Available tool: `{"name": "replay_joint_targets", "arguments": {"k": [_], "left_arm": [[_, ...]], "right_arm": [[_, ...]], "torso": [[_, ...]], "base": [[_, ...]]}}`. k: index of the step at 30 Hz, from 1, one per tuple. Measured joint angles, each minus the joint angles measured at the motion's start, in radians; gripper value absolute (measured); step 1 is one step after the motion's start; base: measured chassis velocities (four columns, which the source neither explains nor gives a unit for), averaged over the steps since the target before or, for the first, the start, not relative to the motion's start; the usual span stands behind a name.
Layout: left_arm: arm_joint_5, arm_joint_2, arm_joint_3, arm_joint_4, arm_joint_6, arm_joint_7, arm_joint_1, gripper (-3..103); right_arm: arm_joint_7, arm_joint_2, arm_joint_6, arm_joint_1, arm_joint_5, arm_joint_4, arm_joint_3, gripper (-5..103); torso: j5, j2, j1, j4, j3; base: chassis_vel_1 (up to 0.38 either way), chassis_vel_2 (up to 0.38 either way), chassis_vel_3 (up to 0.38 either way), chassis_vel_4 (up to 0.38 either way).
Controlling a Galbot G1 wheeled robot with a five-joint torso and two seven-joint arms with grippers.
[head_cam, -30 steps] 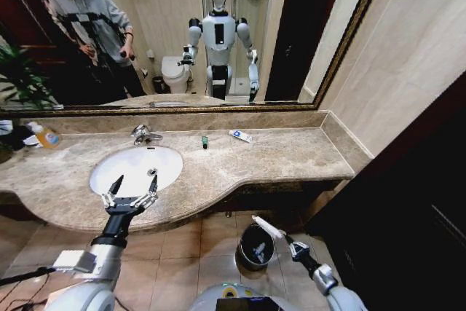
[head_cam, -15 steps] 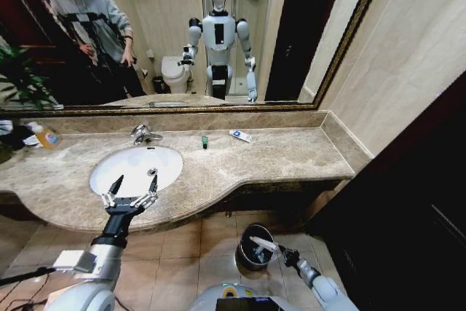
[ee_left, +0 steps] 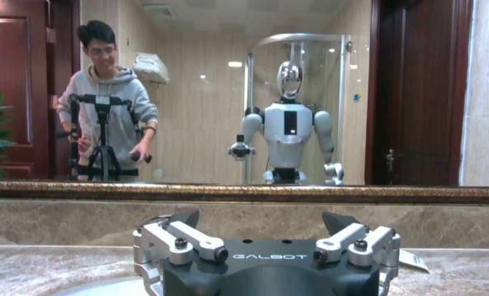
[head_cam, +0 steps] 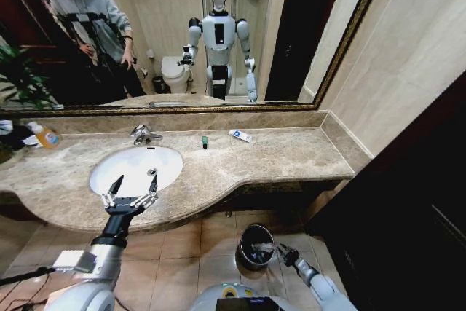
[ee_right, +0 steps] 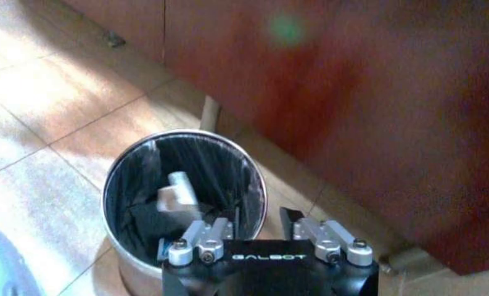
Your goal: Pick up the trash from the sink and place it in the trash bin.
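A blurred white piece of trash (ee_right: 176, 192) lay inside the trash bin (ee_right: 129, 179), against its black liner; its shape was hard to make out. The bin (head_cam: 247, 234) stood on the tiled floor below the worktop (head_cam: 284, 154). The right gripper (ee_right: 258, 223) hung at the bin's rim, jaws slightly apart and holding nothing. On the worktop, well apart from the sink (head_cam: 135, 167), lay a small green-black piece (head_cam: 204, 141) and a blue-white packet (head_cam: 240, 135), near the back wall. The left gripper (head_cam: 129, 189) hovered over the sink's near rim, jaws wide open and empty. Its wrist camera cut the basin off.
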Motion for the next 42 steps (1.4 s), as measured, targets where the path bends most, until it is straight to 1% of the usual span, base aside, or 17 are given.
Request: {"name": "replay_joint_targets", "arguments": {"k": [3,5,7,8,9,11,12,15,18,24,27,31,34,35,38,39,42], "left_arm": [[0.000,0.000,0.000,0.000,0.000,0.000,0.000,100],[0.000,0.000,0.000,0.000,0.000,0.000,0.000,100],[0.000,0.000,0.000,0.000,0.000,0.000,0.000,100],[0.000,0.000,0.000,0.000,0.000,0.000,0.000,100],[0.000,0.000,0.000,0.000,0.000,0.000,0.000,100],[0.000,0.000,0.000,0.000,0.000,0.000,0.000,100],[0.000,0.000,0.000,0.000,0.000,0.000,0.000,100],[0.000,0.000,0.000,0.000,0.000,0.000,0.000,100],[0.000,0.000,0.000,0.000,0.000,0.000,0.000,100],[0.000,0.000,0.000,0.000,0.000,0.000,0.000,100],[0.000,0.000,0.000,0.000,0.000,0.000,0.000,100],[0.000,0.000,0.000,0.000,0.000,0.000,0.000,100],[0.000,0.000,0.000,0.000,0.000,0.000,0.000,100],[0.000,0.000,0.000,0.000,0.000,0.000,0.000,100],[0.000,0.000,0.000,0.000,0.000,0.000,0.000,100],[0.000,0.000,0.000,0.000,0.000,0.000,0.000,100],[0.000,0.000,0.000,0.000,0.000,0.000,0.000,100]], "right_arm": [[0.001,-0.003,0.041,-0.019,0.029,0.031,0.010,51],[0.001,-0.005,0.046,-0.031,0.052,0.049,0.013,56],[-0.002,-0.008,0.067,-0.082,0.161,0.126,0.030,67],[-0.002,-0.008,0.067,-0.082,0.161,0.126,0.030,67],[-0.001,-0.009,0.072,-0.115,0.216,0.175,0.043,67],[0.016,-0.025,0.094,-0.194,0.351,0.289,0.064,78],[0.016,-0.025,0.094,-0.194,0.351,0.289,0.064,78],[0.019,-0.045,0.145,-0.298,0.508,0.434,0.118,94],[0.024,-0.047,0.159,-0.347,0.572,0.515,0.159,99],[0.028,-0.037,0.151,-0.459,0.668,0.715,0.279,100],[0.044,-0.026,0.123,-0.540,0.731,0.887,0.347,100],[0.034,-0.017,0.079,-0.549,0.752,1.035,0.377,100],[-0.003,-0.014,0.001,-0.487,0.738,1.116,0.375,100],[-0.003,-0.014,0.001,-0.487,0.738,1.116,0.375,100],[-0.007,-0.047,-0.097,-0.358,0.731,1.137,0.326,100],[-0.007,-0.047,-0.097,-0.358,0.731,1.137,0.326,100],[-0.080,-0.098,-0.176,-0.207,0.690,1.095,0.285,100]], "torso": [[0.0001,0.000,0.000,0.0001,0.000],[0.0000,0.000,0.000,0.0001,0.000],[0.0002,0.000,0.000,0.0000,0.000],[0.0002,0.000,0.000,0.0000,0.000],[0.0002,0.000,0.000,0.0001,0.000],[-0.0001,0.000,0.000,0.0000,0.000],[-0.0001,0.000,0.000,0.0000,0.000],[0.0002,0.000,0.000,-0.0001,0.000],[0.0001,0.000,0.000,-0.0001,0.000],[0.0002,0.000,0.000,0.0000,0.000],[-0.0002,0.000,0.000,-0.0003,0.000],[0.0001,0.000,0.000,-0.0002,0.000],[0.0000,0.000,0.000,-0.0001,0.000],[0.0000,0.000,0.000,-0.0001,0.000],[0.0001,0.000,0.000,0.0000,0.000],[0.0001,0.000,0.000,0.0000,0.000],[-0.0002,0.000,0.000,0.0001,0.000]], "base": [[0.000,0.000,0.000,0.000],[0.000,0.000,0.000,0.000],[0.000,0.000,0.000,0.000],[0.000,0.000,0.000,0.000],[0.000,0.000,0.000,0.000],[0.000,0.000,0.000,0.000],[0.000,0.000,0.000,0.000],[0.000,0.000,0.000,0.000],[0.000,0.000,0.000,0.000],[0.000,0.000,0.000,0.000],[0.000,0.000,0.000,0.000],[0.000,0.000,0.000,0.000],[0.000,0.000,0.000,0.000],[0.000,0.000,0.000,0.000],[0.000,0.000,0.000,0.000],[0.000,0.000,0.000,0.000],[0.000,0.000,0.000,0.000]]}}
